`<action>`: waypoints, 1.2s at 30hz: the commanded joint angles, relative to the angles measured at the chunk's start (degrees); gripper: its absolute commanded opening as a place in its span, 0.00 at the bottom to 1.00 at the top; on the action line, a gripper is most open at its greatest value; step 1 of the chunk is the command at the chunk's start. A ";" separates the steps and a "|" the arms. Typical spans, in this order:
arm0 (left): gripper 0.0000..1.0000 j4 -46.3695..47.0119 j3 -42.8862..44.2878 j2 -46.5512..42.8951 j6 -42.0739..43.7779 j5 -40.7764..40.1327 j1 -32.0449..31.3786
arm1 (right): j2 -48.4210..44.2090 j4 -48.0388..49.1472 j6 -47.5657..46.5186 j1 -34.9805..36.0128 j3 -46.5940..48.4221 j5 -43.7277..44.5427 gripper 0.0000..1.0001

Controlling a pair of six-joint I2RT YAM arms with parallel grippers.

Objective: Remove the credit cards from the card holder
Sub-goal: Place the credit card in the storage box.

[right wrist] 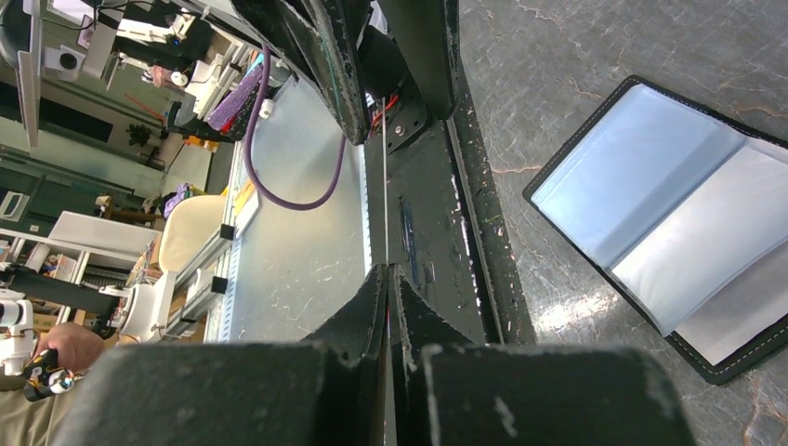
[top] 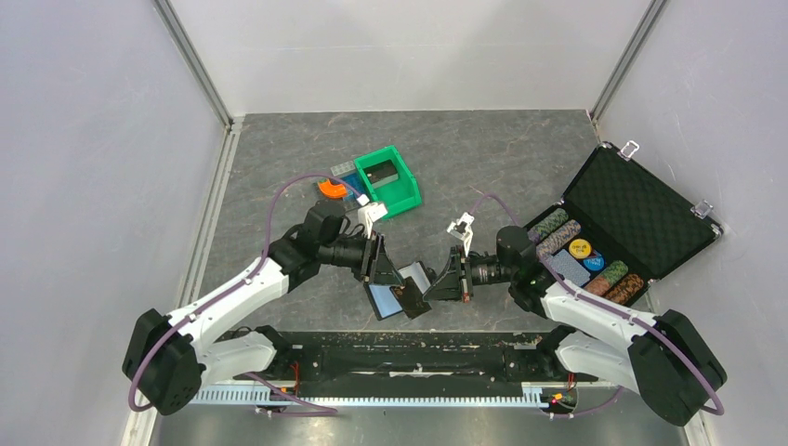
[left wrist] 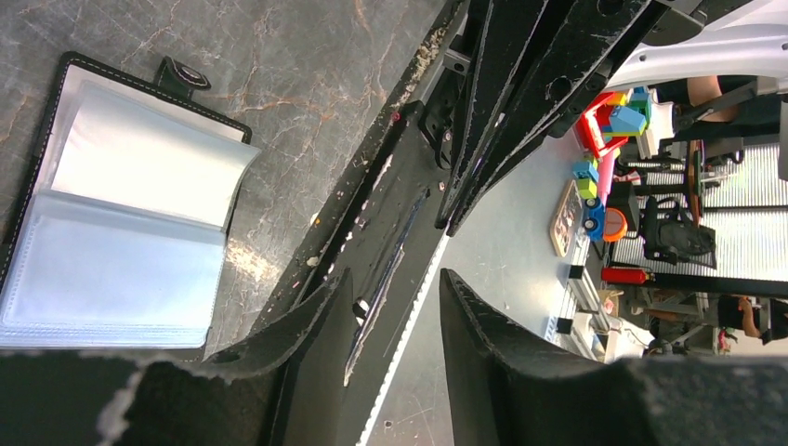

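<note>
The card holder (top: 385, 299) lies open on the table between the two arms, its clear blue-grey sleeves facing up (left wrist: 130, 232) (right wrist: 669, 214). My right gripper (top: 444, 282) (right wrist: 387, 268) is shut on a thin black credit card (top: 413, 304), held just off the holder's near right corner. In the right wrist view that card (right wrist: 384, 186) is a fine edge-on line running out from the closed fingertips. My left gripper (top: 379, 268) (left wrist: 395, 274) is open beside the holder. The card's edge (left wrist: 386, 279) stands in the gap near its left finger, untouched by either finger.
A green bin (top: 406, 191) stands at the back centre with an orange block (top: 330, 189) beside it. An open black foam-lined case (top: 641, 209) holding poker chips (top: 581, 249) sits at the right. The black rail (top: 400, 348) marks the table's near edge, just below both grippers.
</note>
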 commanded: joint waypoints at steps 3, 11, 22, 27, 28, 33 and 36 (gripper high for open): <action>0.36 -0.27 2.26 0.16 2.96 1.72 -0.28 | -0.45 3.13 0.55 -0.09 -0.45 -1.40 0.00; 0.02 3.07 0.93 0.74 0.74 4.53 -0.30 | 0.85 4.12 1.04 -0.09 -0.42 -1.52 0.00; 0.02 5.95 1.02 -2.01 -4.57 -3.46 -0.12 | -4.88 -5.93 -1.73 -3.03 2.76 8.24 0.55; 0.02 8.46 0.85 -2.82 -9.13 -12.75 0.97 | -9.48 -11.67 -4.53 -4.37 4.46 12.75 0.86; 0.02 9.17 0.76 -2.88 -10.20 -14.78 1.67 | -10.35 -13.26 -5.51 -4.47 4.99 13.71 0.92; 0.02 11.69 1.46 -2.90 -13.89 -23.50 5.59 | -13.85 -19.12 -8.46 -4.70 6.19 21.39 0.98; 0.02 12.26 3.19 -2.76 -14.83 -29.83 7.44 | -15.21 -19.94 -8.23 -4.83 5.79 23.89 0.98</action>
